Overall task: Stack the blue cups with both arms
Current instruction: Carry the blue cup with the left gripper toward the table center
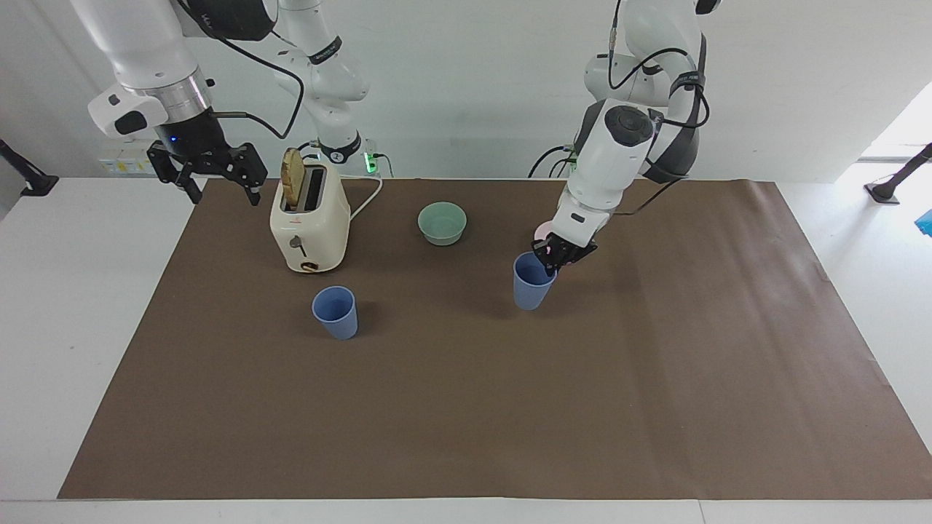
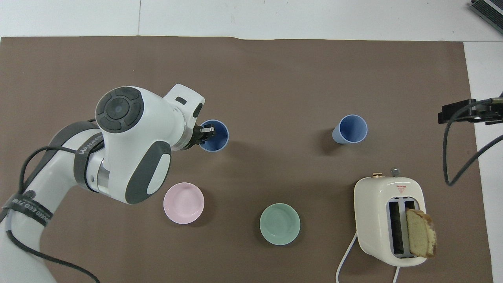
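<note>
One blue cup [image 1: 336,311] [image 2: 350,129] stands upright on the brown mat, a little farther from the robots than the toaster. My left gripper [image 1: 551,260] [image 2: 205,133] is shut on the rim of the second blue cup [image 1: 531,282] [image 2: 214,136] and holds it above the mat's middle, close to the pink bowl. My right gripper [image 1: 216,172] hangs open in the air over the mat's edge beside the toaster; in the overhead view only its black part [image 2: 463,111] shows at the picture's edge.
A cream toaster [image 1: 308,227] [image 2: 389,219] with a bread slice in one slot stands toward the right arm's end. A pale green bowl [image 1: 442,223] [image 2: 279,224] and a pink bowl [image 2: 184,203] sit nearer to the robots than the cups.
</note>
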Tool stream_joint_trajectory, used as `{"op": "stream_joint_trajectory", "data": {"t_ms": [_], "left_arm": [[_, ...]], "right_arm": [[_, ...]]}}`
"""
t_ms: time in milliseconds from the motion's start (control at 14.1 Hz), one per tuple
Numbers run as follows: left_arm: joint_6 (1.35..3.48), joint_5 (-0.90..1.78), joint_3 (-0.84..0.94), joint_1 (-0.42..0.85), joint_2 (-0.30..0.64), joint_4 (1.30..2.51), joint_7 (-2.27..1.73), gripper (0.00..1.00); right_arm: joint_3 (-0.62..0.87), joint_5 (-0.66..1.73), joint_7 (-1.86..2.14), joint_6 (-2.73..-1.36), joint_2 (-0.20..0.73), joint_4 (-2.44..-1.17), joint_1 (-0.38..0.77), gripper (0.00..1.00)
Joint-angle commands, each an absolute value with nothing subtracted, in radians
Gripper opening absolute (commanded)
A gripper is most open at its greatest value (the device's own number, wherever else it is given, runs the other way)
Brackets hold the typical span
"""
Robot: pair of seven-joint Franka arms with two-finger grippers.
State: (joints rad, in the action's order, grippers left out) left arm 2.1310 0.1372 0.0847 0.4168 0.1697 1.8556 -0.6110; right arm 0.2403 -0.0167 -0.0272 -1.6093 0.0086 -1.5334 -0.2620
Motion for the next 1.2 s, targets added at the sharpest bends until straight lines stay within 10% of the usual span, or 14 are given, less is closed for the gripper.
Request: {"op": "stream_joint_trajectory", "data": {"t_ms": [0,1133], "left_arm": [[2.151,0.112,0.067,0.456,0.221,1.812,-0.646,0.0],[2.246,0.114,0.066,0.509,0.27,1.865,-0.65,0.0]], "right_arm": [[0.245,-0.005,-0.012,-1.615,-0.015,-1.562,-0.275,1.0],[0.245,-0.002,-0.015,-1.618,-0.017,-1.565,-0.275,1.0]]}}
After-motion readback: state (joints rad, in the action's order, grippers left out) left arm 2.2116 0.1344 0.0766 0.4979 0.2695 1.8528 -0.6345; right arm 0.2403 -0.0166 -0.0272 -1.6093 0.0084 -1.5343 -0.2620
